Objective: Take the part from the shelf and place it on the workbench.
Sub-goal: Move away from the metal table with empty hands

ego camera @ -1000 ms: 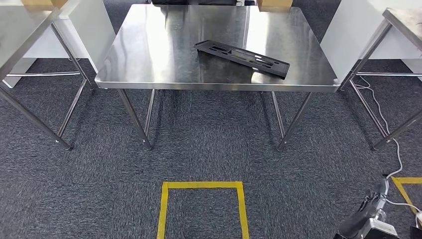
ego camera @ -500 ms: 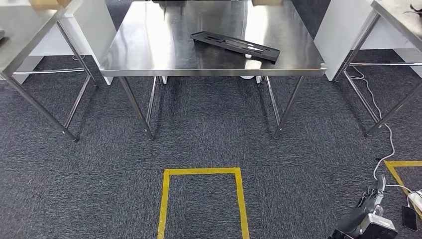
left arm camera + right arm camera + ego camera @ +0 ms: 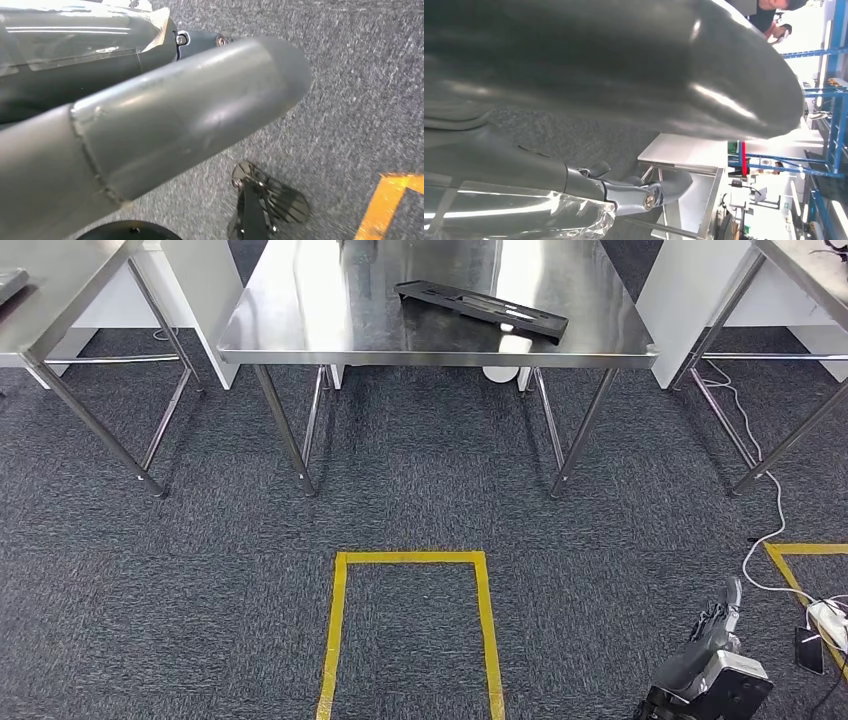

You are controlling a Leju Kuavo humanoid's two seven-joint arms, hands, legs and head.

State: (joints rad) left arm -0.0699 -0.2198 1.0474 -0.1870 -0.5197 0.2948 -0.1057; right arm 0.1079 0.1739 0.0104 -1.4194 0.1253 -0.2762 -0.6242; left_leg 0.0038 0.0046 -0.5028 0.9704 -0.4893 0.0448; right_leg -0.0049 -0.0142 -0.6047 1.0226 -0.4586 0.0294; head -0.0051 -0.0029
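1. Dark grey carpet (image 3: 420, 500) covers the whole floor, running under every table in the head view.
2. Stainless steel, bright and reflective, makes up the central tabletop (image 3: 330, 310), which stands on thin metal legs at the far side of the floor.
3. Two more steel tables flank it: a left table (image 3: 60, 280) and a right table (image 3: 810, 265), each partly cut off by the picture's edge.
4. White panels (image 3: 690, 300) stand behind the tables on both sides.
5. A yellow tape rectangle (image 3: 412, 558) is marked on the carpet in front of the central table; another yellow tape corner (image 3: 800, 552) lies to the right.
6. The black part (image 3: 480, 308), long and flat with slots cut through it, lies on the tabletop towards its right front, set at a slant.
7. The right hand (image 3: 708, 670) hangs low at the bottom right, above the carpet and well apart from the part; whether its fingers are spread or curled cannot be told.
8. The left hand (image 3: 260, 200) shows in the left wrist view as dark fingers above the carpet; its state cannot be told either.
9. A white cable (image 3: 775, 510) trails over the carpet near the right table's legs.
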